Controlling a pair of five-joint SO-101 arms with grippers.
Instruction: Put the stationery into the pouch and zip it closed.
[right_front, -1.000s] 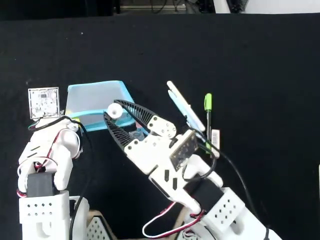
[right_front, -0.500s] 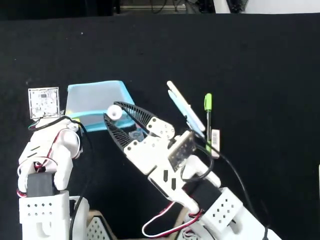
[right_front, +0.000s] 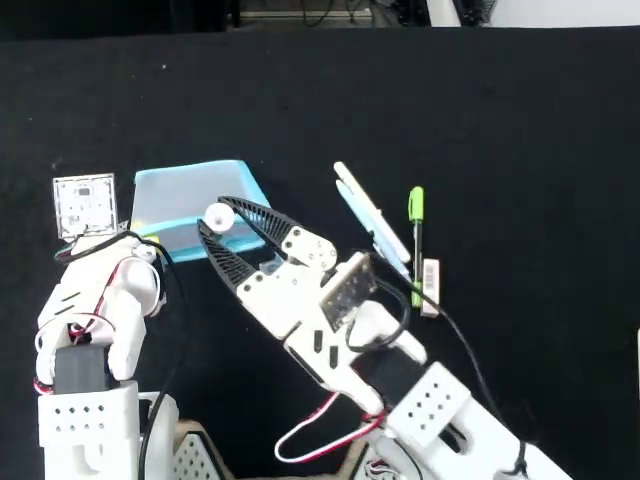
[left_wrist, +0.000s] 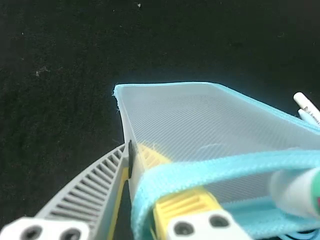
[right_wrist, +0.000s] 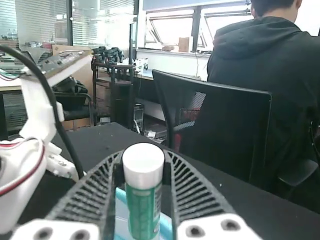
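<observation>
The right gripper (right_front: 212, 215) is clenched around a glue stick (right_wrist: 143, 172) with a white cap and a green body, and it holds the stick at the open mouth of the light blue pouch (right_front: 190, 195), which is held up above the black table (right_front: 500, 120). The left gripper (left_wrist: 134, 155) grasps the blue rim of the pouch at one corner. The white and blue pens (right_front: 365, 212) and a green-capped pen (right_front: 416, 235) lie on the table close to the right arm, apart from the pouch

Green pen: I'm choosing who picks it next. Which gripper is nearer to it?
Right. The right gripper, holding a white-capped stick at the pouch, is on the green pen's side; the left gripper clamps the pouch's end farthest from it.
</observation>
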